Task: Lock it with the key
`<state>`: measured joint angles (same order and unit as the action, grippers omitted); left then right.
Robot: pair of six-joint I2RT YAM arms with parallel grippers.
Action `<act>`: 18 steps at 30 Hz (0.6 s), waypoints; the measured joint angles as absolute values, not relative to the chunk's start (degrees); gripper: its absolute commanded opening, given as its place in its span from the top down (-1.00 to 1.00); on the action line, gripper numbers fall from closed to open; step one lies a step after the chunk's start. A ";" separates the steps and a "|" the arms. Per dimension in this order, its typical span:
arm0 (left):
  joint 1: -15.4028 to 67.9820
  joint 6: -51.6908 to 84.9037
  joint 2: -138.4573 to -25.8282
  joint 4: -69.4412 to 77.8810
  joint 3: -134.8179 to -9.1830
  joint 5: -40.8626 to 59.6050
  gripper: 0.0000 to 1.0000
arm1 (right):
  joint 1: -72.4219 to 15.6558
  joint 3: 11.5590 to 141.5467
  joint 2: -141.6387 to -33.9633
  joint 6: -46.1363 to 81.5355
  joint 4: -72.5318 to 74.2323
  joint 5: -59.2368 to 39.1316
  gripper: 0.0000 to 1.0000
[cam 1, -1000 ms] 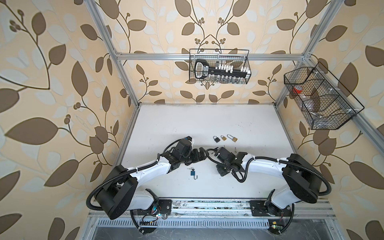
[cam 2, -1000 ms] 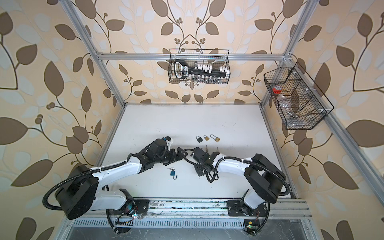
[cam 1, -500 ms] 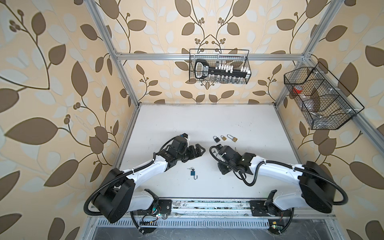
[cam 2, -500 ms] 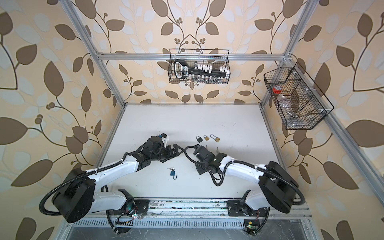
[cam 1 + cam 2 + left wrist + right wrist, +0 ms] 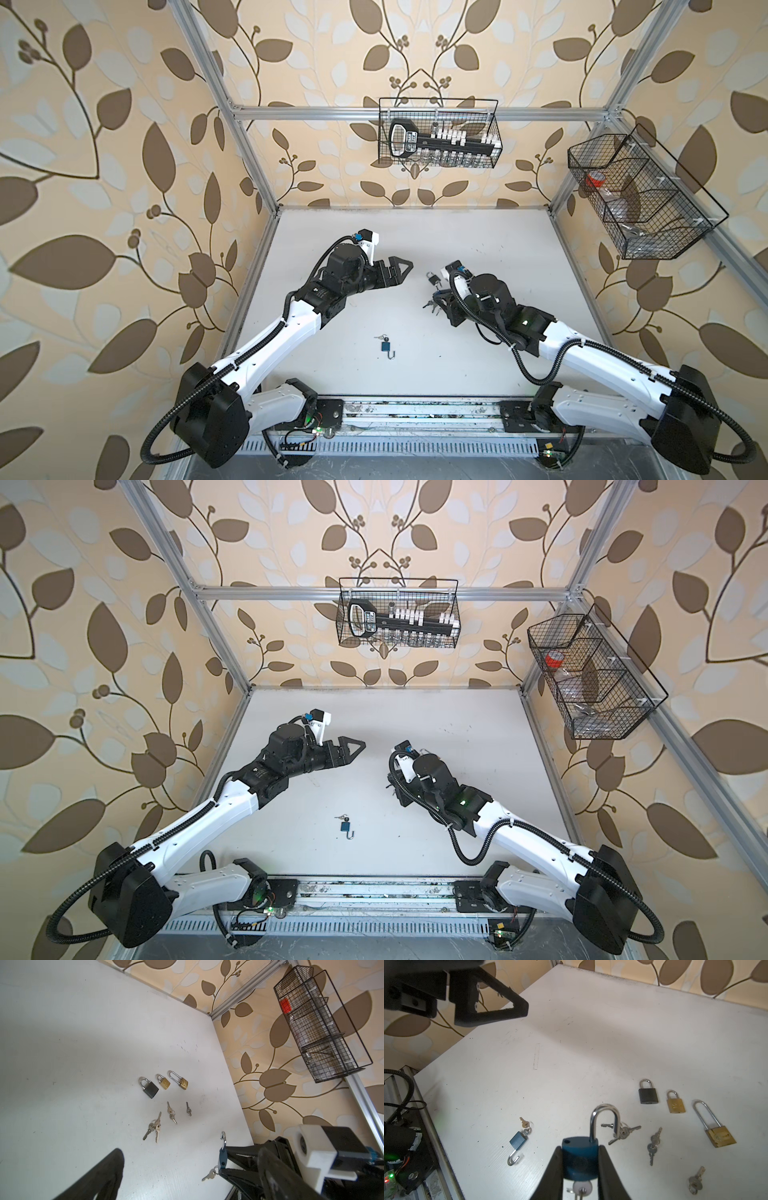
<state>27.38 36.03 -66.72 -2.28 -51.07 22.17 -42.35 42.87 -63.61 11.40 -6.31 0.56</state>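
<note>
My right gripper (image 5: pixel 579 1148) pinches the blue padlock (image 5: pixel 580 1159), left gripper (image 5: pixel 401 272) spread empty; pressing the raised shackle (image 5: pixel 605 1120) could twist it loose.

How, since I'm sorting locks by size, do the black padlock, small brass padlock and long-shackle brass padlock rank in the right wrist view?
1. long-shackle brass padlock
2. black padlock
3. small brass padlock, only slightly smaller than the black.
</note>
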 measured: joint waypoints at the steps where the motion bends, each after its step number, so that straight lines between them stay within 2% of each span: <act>1: 27.18 35.75 -66.72 -2.33 -51.59 22.50 -0.89 | -41.47 43.33 -63.88 10.87 -5.74 -0.64 1.00; 11: 26.55 32.97 -67.26 -2.11 -55.88 27.49 -0.76 | -30.76 46.22 -65.21 8.69 -0.34 -14.02 1.00; 13: 26.50 32.51 -67.48 -2.02 -55.88 28.62 -0.69 | -28.99 46.24 -64.90 8.38 0.43 -16.86 1.00; 18: 25.02 31.53 -69.28 -0.14 -56.49 34.65 -0.50 | -23.73 46.78 -65.67 6.70 1.98 -31.77 1.00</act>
